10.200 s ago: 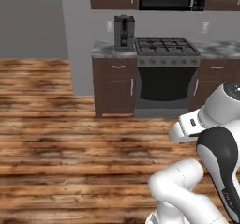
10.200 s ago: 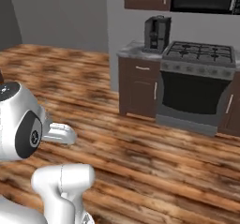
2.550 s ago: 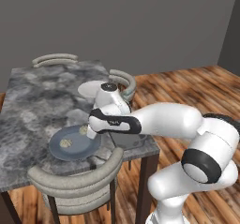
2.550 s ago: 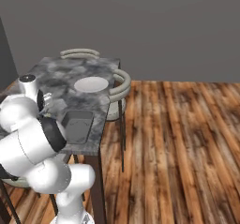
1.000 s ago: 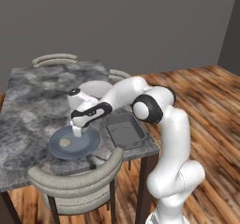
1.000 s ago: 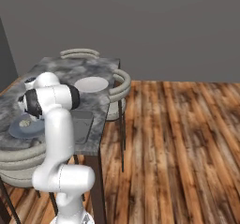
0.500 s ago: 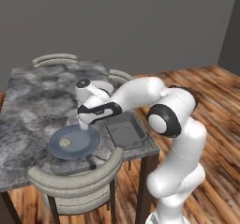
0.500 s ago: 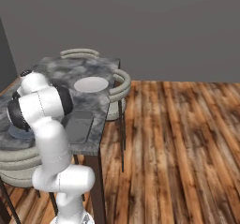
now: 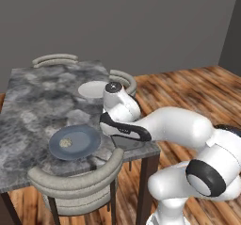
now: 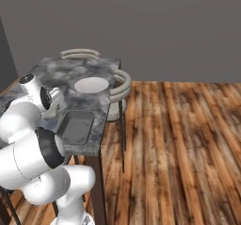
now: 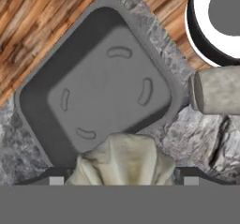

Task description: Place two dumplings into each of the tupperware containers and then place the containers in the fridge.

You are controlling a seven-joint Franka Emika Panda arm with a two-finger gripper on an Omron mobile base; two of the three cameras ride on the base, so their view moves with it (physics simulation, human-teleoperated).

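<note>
Gripper (image 11: 121, 181), jaws spread wide around a pleated tan dumpling (image 11: 123, 161), hangs above the dark grey tupperware container (image 11: 101, 89), a shallow rounded-rectangular tub near the marble table's edge (image 9: 28, 111). Beside it curves a chair back (image 11: 218, 89); farther off, a round blue-grey plate (image 9: 87, 141) bears another dumpling (image 9: 66, 142), and beyond lies a white plate (image 10: 92, 84).

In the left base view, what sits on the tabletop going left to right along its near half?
Blue-grey plate with one dumpling on it, then the robot's hand, then the dark grey tupperware container by the table's right edge.
</note>
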